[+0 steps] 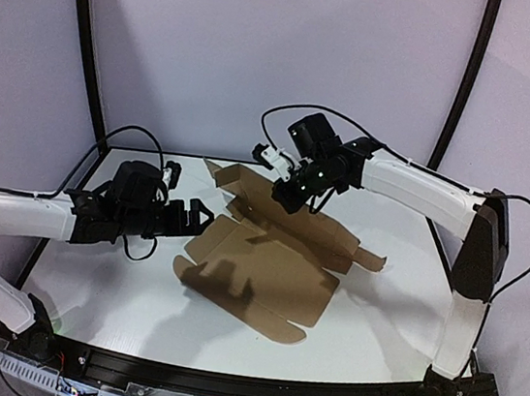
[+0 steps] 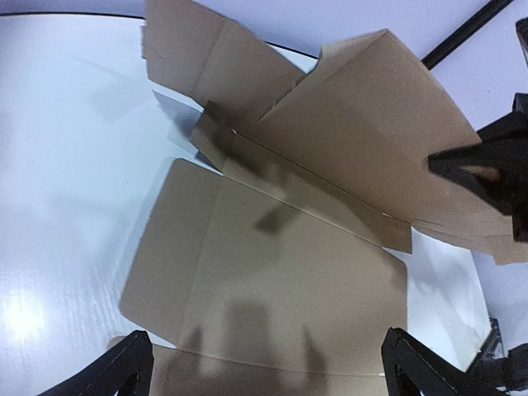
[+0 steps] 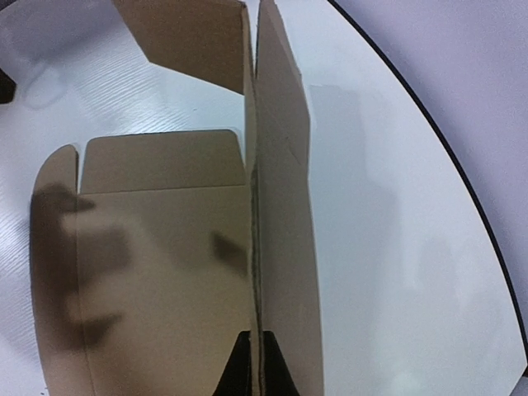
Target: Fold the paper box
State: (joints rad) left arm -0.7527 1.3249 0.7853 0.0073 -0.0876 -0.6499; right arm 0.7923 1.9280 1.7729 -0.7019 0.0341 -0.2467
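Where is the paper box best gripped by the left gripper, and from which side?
Probably the side flap of the paper box nearest the open left gripper, coming from the left, low over the table. That flap lies free along a crease, while the right gripper is shut on the raised panel at the far side.

White table (image 1: 133, 308), the unfolded brown paper box (image 1: 266, 267) mostly flat across its middle

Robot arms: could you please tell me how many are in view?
2. The left arm enters from the left, left fingers open by the paper box; the right arm comes from the right, right fingers shut on its raised panel.
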